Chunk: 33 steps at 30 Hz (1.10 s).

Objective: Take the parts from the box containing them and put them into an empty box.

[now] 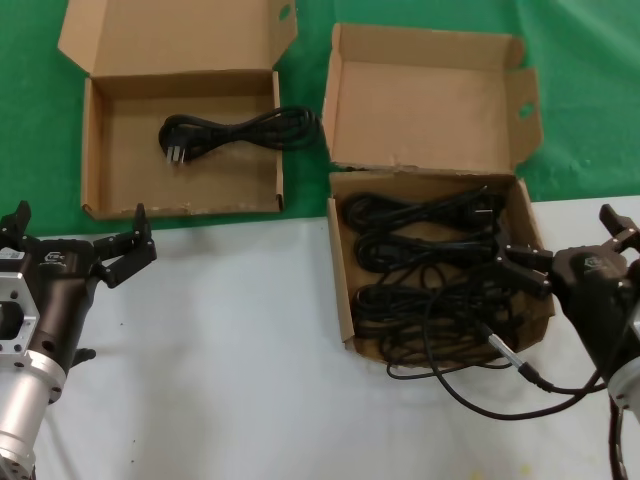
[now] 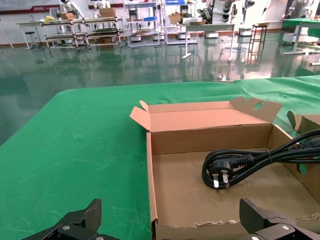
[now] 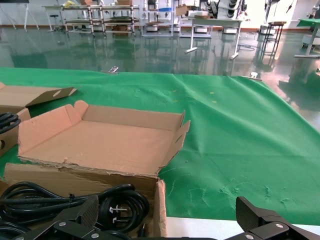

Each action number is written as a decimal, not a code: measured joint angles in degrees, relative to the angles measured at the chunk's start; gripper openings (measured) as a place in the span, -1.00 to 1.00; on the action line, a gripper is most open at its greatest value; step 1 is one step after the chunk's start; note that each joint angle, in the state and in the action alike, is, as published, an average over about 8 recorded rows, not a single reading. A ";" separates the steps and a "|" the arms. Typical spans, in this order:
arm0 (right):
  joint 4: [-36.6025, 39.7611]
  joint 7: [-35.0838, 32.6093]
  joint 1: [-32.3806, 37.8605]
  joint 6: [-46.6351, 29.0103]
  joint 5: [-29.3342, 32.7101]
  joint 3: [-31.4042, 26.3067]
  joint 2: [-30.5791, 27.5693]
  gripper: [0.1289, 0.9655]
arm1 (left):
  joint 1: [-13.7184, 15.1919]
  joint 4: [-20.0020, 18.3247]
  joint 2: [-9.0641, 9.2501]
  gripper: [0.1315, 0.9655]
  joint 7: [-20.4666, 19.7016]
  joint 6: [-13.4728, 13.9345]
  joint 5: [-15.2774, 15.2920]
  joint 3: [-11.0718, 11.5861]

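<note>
While several black power cords (image 1: 430, 265) lie heaped in the squarish box (image 1: 345, 290), the right gripper (image 1: 545, 268) hovers at that box's right edge, fingers spread and empty. One cord (image 1: 235, 133) lies in the wider box (image 1: 95, 160). The left gripper (image 1: 85, 240) waits just in front of it, jaws apart.

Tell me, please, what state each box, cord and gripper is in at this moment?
Squarish box: lid up, several black cord bundles inside, one cable trailing over its front edge.
Wider box: lid splayed back, one cord inside.
Left gripper: open, holding nothing, before the wider box.
Right gripper: open, over the squarish box's right edge.
</note>
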<state>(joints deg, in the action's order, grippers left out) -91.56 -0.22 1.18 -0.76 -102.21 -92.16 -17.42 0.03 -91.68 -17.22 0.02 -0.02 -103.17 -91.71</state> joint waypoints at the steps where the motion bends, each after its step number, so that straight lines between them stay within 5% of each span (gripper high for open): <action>1: 0.00 0.00 0.00 0.00 0.00 0.00 0.00 1.00 | 0.00 0.00 0.00 1.00 0.00 0.00 0.00 0.00; 33: 0.00 0.00 0.00 0.00 0.00 0.00 0.00 1.00 | 0.00 0.00 0.00 1.00 0.00 0.00 0.00 0.00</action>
<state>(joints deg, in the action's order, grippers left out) -91.56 -0.22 1.18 -0.76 -102.21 -92.16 -17.42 0.03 -91.68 -17.22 0.02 -0.02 -103.17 -91.71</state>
